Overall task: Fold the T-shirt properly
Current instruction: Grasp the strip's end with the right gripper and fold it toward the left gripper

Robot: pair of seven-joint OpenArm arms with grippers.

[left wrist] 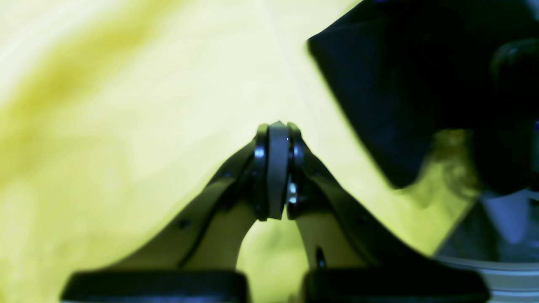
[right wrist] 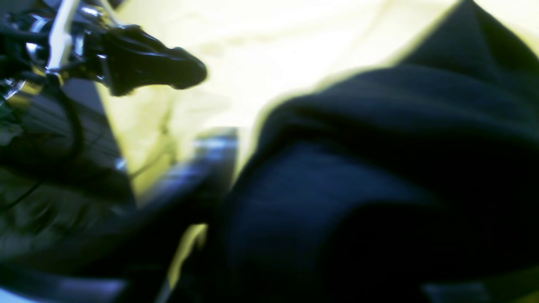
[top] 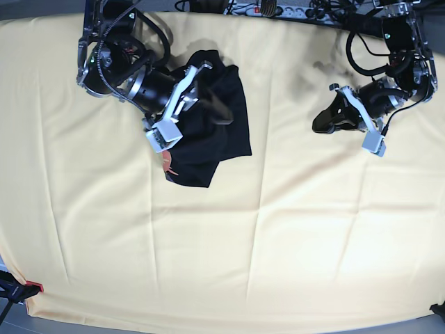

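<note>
While crumpled black T-shirt (top: 215, 118) sits bunched, right end effector (top: 212, 87) spread, empty; left end effector (left wrist: 278, 168) closed, empty.

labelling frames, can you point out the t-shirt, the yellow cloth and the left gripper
T-shirt (top: 224, 115), base view, on the plain black fabric near its middle.
yellow cloth (top: 243, 243), base view, on a bare stretch below the shirt.
left gripper (left wrist: 278, 130), left wrist view, at the tips of its closed jaws.
</note>
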